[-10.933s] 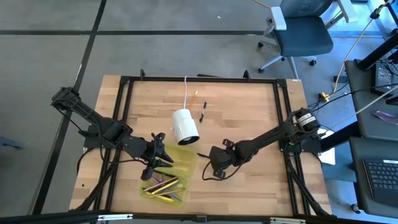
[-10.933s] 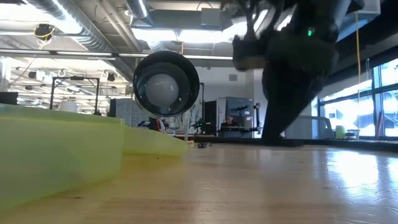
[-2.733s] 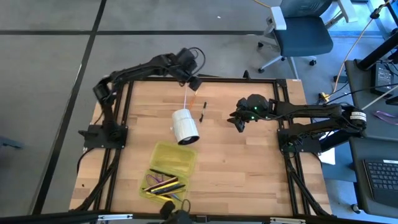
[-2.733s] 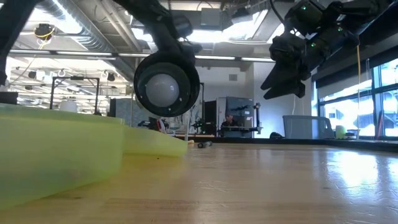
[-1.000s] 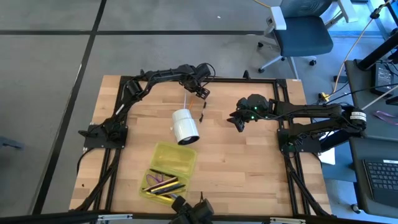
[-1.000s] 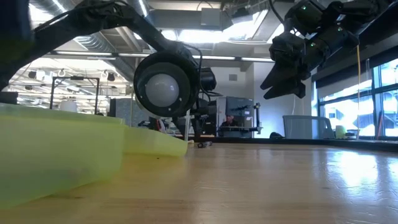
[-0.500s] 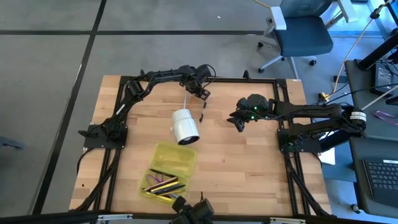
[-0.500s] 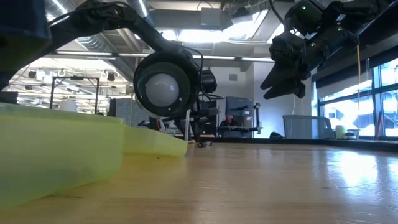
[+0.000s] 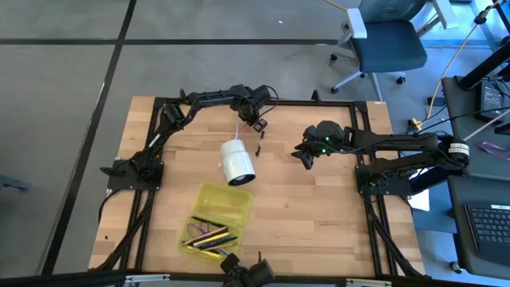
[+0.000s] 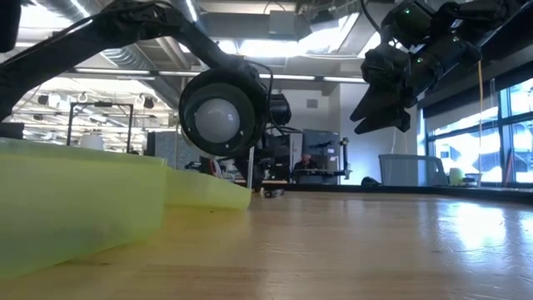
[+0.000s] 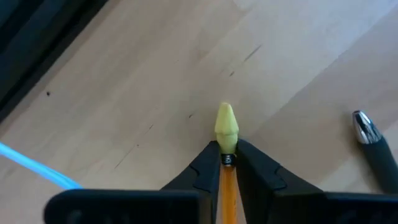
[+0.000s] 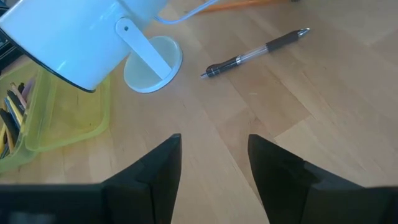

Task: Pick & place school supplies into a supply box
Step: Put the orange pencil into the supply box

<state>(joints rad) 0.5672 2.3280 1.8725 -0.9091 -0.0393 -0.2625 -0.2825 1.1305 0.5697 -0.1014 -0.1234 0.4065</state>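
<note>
High view: While the right arm hangs over the right half of the table [image 9: 319,207], the left gripper [image 9: 256,122] reaches to the far edge, beside the white cylinder's [image 9: 237,162] cord. The table is pale wooden planks in a black frame. The supply box [image 9: 213,222], flat translucent yellow-green plastic with its lid swung open, lies near the front edge with thin pens and pencils [image 9: 209,236] inside. A dark pen [image 9: 260,142] lies on the wood just beside the left gripper.

Low view: The supply box [image 10: 83,200] fills the left as a smooth cloudy yellow-green wall. The white cylinder [image 10: 222,112] faces the camera end-on, a round dark rim around a pale centre. The right gripper [image 10: 381,104] hangs high above the table.

Left wrist view: The left gripper [image 11: 226,163] is clenched on an orange pencil [image 11: 227,186], the dark fingers [image 11: 205,169] pinching just below its metal band; the conical yellow eraser cap [image 11: 226,126] sticks out past them over the wood grain. The dark pen [image 11: 373,144], silver-tipped, lies near.

Right wrist view: The right gripper [image 12: 211,165] is partly open and holds nothing. Past it lie the pen [image 12: 258,51], slim with a clear barrel and dark grip, the white cylinder [image 12: 74,37] on its round base, and the supply box [image 12: 56,118].
</note>
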